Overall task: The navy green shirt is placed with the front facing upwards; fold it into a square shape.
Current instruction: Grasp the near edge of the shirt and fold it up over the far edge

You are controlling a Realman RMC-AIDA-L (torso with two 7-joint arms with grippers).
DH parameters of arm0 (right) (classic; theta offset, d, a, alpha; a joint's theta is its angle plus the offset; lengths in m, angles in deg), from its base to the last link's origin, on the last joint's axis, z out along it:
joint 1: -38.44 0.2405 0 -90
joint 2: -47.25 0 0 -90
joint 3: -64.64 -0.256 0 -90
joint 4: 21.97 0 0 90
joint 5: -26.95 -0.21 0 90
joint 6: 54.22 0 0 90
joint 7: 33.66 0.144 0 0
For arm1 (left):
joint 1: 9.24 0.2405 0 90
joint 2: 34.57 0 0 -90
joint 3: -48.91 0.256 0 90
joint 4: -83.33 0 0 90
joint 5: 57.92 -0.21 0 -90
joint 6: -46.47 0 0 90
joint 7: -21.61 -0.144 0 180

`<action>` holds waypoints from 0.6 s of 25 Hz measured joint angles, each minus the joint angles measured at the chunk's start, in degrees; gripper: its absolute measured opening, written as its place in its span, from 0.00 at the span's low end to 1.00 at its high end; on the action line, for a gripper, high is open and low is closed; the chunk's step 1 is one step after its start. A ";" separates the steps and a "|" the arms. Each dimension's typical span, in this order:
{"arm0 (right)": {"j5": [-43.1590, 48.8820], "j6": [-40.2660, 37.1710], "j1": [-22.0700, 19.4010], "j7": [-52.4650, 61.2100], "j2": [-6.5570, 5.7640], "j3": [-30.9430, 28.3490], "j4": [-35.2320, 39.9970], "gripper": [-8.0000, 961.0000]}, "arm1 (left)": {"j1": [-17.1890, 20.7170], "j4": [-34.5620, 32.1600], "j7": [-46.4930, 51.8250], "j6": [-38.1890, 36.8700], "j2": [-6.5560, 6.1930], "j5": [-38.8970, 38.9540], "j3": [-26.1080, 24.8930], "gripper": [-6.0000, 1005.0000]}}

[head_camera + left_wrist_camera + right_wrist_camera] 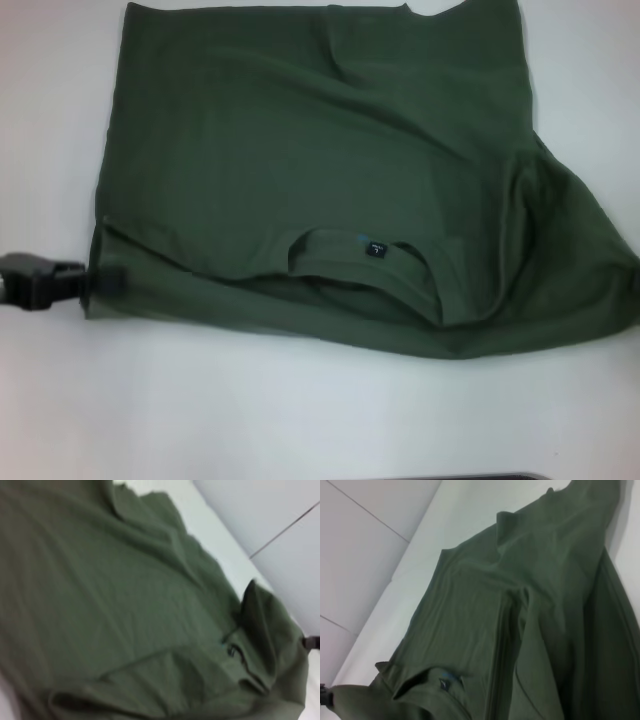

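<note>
a dark olive navy green shirt (pixel 300 170) of soft, creased cotton lies spread on a plain white worktop (pixel 300 410), neck opening toward the robot, with a ribbed collar and a small dark neck label (pixel 373 247). the left pincer (pixel 105 280), black, is pressed together on the near left corner, likely to lift it for a fold. the shirt's right side bunches and rises off frame; the right pincer is not seen.

I see the shirt (pixel 300 180), dark olive green, lying rumpled on the white table, folded over itself; its ribbed collar with a small dark label faces my near edge, one side bunched up.
</note>
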 joint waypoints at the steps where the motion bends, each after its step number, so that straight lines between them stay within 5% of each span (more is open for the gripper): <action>1: -0.08 -0.12 0.36 0.50 -0.20 -0.01 0.02 0.04 | 0.02 0.11 -0.01 -0.26 -0.06 0.56 -0.01 0.05; 15: -0.45 -3.84 5.19 6.09 -2.32 -2.87 3.88 0.04 | -2.18 3.52 0.71 -3.72 -1.18 11.62 -1.15 0.05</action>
